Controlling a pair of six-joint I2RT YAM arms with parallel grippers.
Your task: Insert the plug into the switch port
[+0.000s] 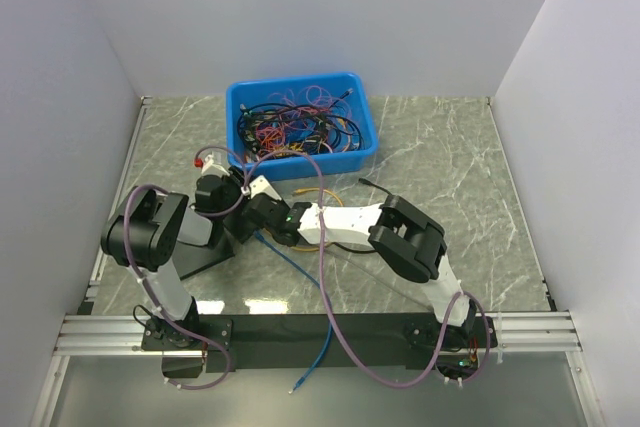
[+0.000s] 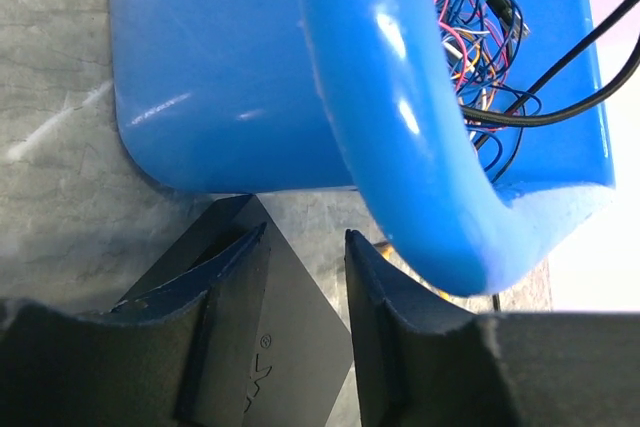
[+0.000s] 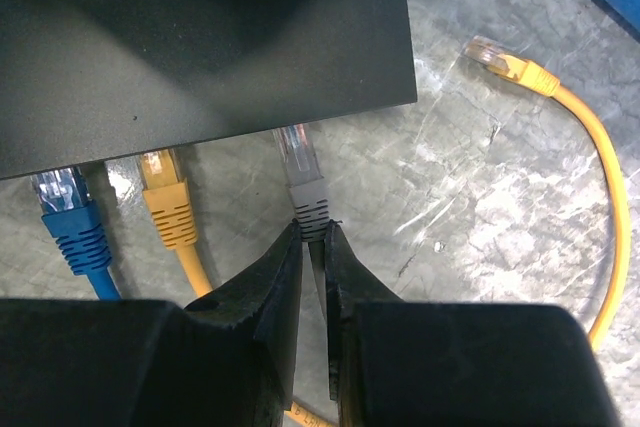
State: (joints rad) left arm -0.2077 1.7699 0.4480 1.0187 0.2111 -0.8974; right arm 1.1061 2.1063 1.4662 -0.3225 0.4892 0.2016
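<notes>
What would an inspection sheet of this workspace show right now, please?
Surface: marbled table.
Job's things: black switch; grey plug with its tip at the switch's edge, beside a yellow plug and a blue plug.
Clutter: blue bin of tangled cables.
Grippers: right pincer shut on the grey plug; left pincer astride the switch, grip unclear.
Cables: loose yellow cable beside the switch; blue cable trailing to the near edge.
Surroundings: plain white walls on three sides.

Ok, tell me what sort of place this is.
Probably a robot test cell, not a network room: white partition walls box in a marble-look table holding a blue bin of cables and a black switch.
</notes>
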